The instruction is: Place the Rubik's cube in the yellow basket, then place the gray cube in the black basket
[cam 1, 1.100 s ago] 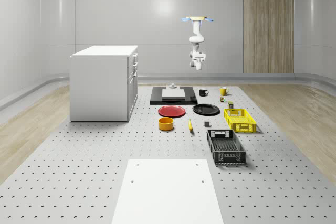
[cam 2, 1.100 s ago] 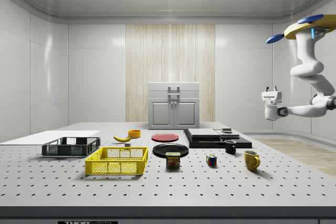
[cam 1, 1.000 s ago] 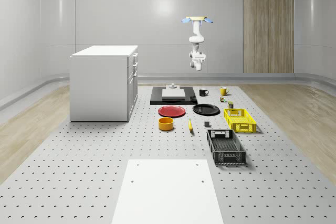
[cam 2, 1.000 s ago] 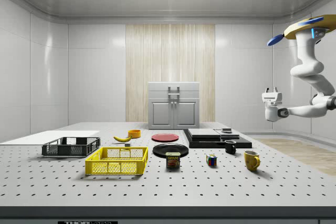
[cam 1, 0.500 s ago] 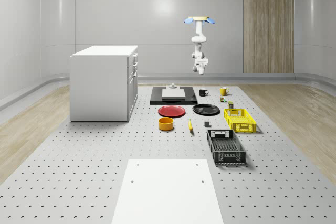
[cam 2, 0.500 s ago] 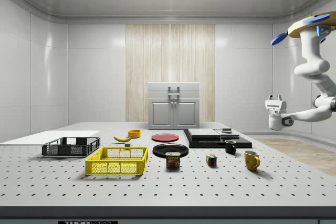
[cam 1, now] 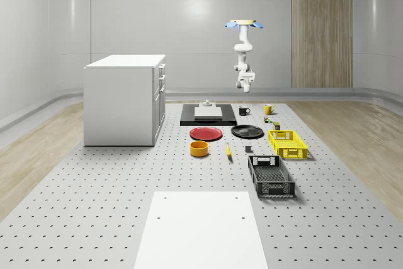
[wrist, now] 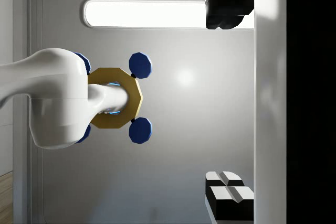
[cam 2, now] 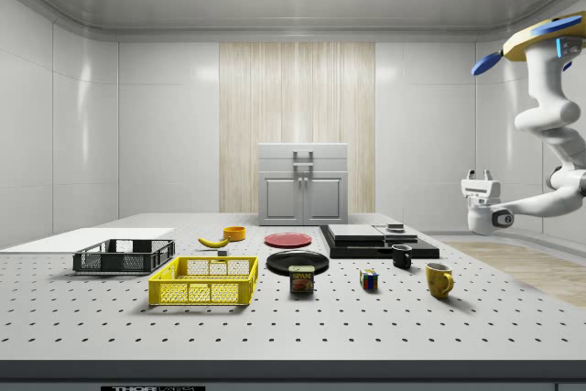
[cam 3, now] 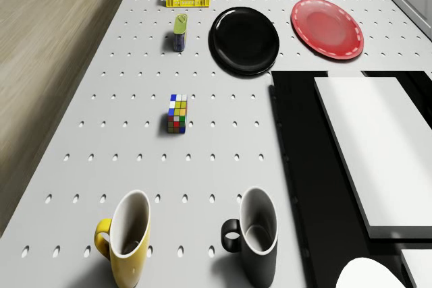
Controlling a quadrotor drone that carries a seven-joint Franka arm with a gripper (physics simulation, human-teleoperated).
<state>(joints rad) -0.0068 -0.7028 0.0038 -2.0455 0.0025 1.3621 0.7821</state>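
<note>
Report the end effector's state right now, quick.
End effector: open, holding nothing, fingers pointing up toward the ceiling, while the quadrotor drone hovers high at the far end of the perforated table.

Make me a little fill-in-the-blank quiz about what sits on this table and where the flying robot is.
The Rubik's cube rests on the ____.
The yellow basket holds ____.
The drone ____ in the air, above the table's far end at the side view's right.
The pincer points ____.

Missing words: table; nothing; hovers; upward
</note>
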